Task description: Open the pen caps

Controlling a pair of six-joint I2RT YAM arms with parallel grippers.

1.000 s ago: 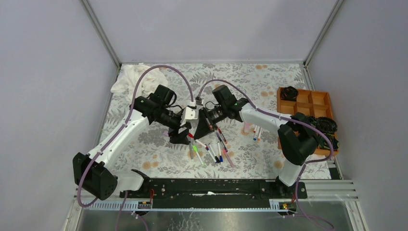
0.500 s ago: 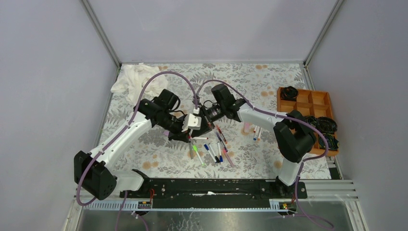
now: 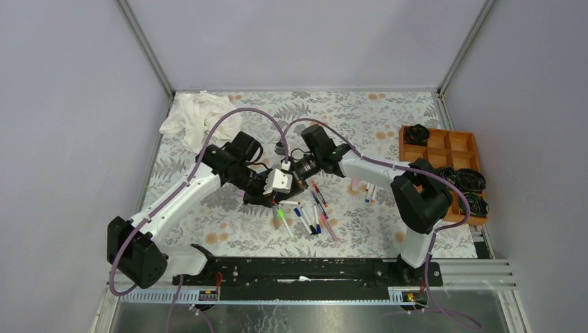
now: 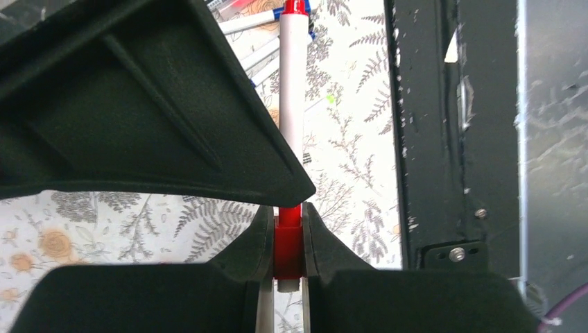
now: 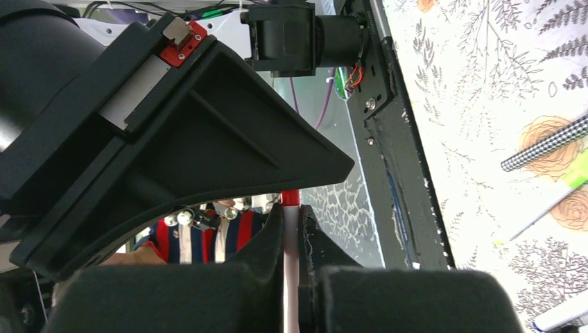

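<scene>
Left wrist: left fingers (image 4: 253,253) clamp red cap (image 4: 288,239) at six o'clock, right fingers (image 5: 267,250) clamp pen (image 5: 290,277); pulling askew could slip.

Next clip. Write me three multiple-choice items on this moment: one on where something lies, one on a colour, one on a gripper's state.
1. Where does the white cloth lie?
A. far left corner of the table
B. near right corner
C. under both arms

2. What colour is the end of the pen pinched in the left gripper?
A. blue
B. red
C. green

3. How is the right gripper?
A. wide open
B. shut on nothing
C. shut on the pen's white barrel

1 A: the top view shows it bunched there.
2 B: the left wrist view shows red between the jaws.
3 C: the right wrist view shows the jaws closed on the barrel.
</scene>
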